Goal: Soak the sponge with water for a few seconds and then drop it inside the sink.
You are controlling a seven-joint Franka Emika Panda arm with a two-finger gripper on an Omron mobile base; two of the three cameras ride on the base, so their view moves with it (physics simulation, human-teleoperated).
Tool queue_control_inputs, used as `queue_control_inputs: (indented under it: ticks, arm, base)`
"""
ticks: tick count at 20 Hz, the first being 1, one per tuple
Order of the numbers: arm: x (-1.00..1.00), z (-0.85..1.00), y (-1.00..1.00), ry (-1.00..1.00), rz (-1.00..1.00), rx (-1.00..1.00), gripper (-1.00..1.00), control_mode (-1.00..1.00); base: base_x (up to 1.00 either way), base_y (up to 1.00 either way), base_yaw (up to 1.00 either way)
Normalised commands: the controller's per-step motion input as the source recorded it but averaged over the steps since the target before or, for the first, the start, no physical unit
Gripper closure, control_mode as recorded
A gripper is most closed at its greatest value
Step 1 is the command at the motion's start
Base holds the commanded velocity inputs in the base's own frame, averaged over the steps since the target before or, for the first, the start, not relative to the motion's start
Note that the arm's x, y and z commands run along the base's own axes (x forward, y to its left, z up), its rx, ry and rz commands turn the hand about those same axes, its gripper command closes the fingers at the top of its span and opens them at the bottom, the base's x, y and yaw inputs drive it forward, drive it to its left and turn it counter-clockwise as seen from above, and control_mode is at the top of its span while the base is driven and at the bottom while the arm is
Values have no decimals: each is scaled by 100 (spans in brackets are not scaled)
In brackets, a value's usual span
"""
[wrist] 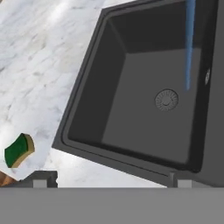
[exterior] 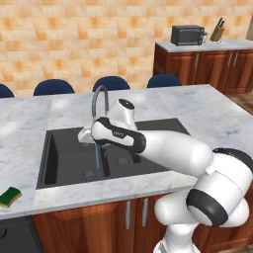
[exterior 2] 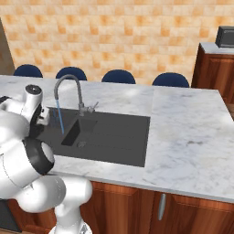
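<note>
Left base view first: the water [exterior: 97, 158] is running from the gooseneck faucet [exterior: 99, 101] into the left basin of the sink [exterior: 54, 163], so that bit is sorted. The sponge [exterior: 10, 196] sits green side up on the table [exterior: 207, 118] at the near left corner, well apart from my arm over the basin.

Right base view: same stream, and my arm blocks the left end of the sink.

Hand view: I'm looking down into the basin with its drain [wrist: 166, 99], sponge off to the lower left. The gripper [wrist: 109, 181] fingertips [wrist: 41, 178] are wide apart, holding nothing. So I reckon grab, soak and drop are all left.
</note>
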Motion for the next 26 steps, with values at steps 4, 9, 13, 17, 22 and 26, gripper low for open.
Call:
queue_control_inputs:
  ticks: [4,9,13,17,22,26]
  arm:
    - [-19,4,74,10,6,-6,-100,-100]
    - [-30,0,73,6,0,-9,-100,-100]
    - [-54,-4,32,1,-1,-1,-100,-100]
    - [-45,-4,22,4,-8,0,-100,-100]
    - [-6,0,50,19,-14,-1,-100,-100]
    - [0,0,53,28,-21,-3,-100,-100]
  base:
    - [0,0,0]
    - [0,0,0]
    - [0,0,0]
    - [0,0,0]
    - [0,0,0]
    - [0,0,0]
